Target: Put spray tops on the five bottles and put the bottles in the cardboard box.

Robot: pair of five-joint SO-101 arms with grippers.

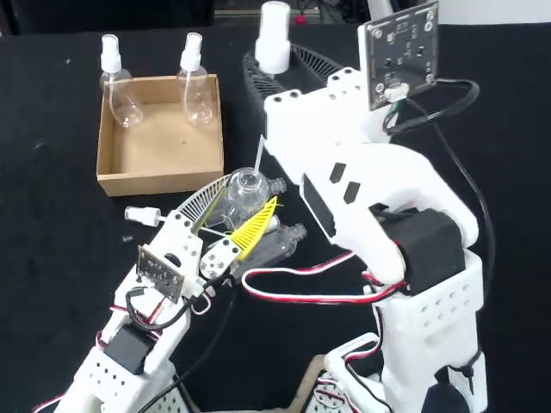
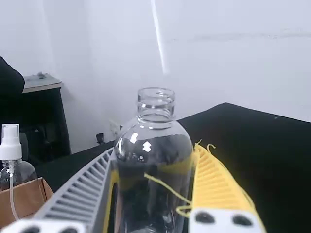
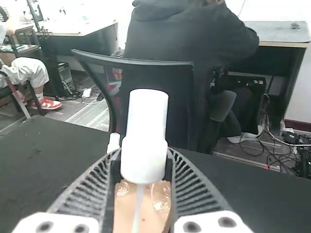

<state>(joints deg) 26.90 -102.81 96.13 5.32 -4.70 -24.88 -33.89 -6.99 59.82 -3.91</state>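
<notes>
Black table (image 1: 52, 258) is carrying the cardboard box (image 1: 159, 181) far left, the left claw (image 1: 241, 204) is pinching an open bottle (image 2: 153, 145) beside the box's near corner, and the right claw (image 3: 143, 162) is pinching a spray top (image 3: 144, 136) above, risking its thin tube (image 1: 259, 155) glancing off the narrow neck (image 2: 156, 103) if misaligned.

R gripper (image 3: 143, 158) clamps white spray top (image 3: 146, 128) btwn its dark fingers (image 3: 92, 189), tube (image 3: 137, 208) hanging down. Below, thru the gap: box (image 3: 125, 213) floor w/ two bottles (image 3: 160, 201). Black tabletop (image 3: 39, 160) either side.
</notes>
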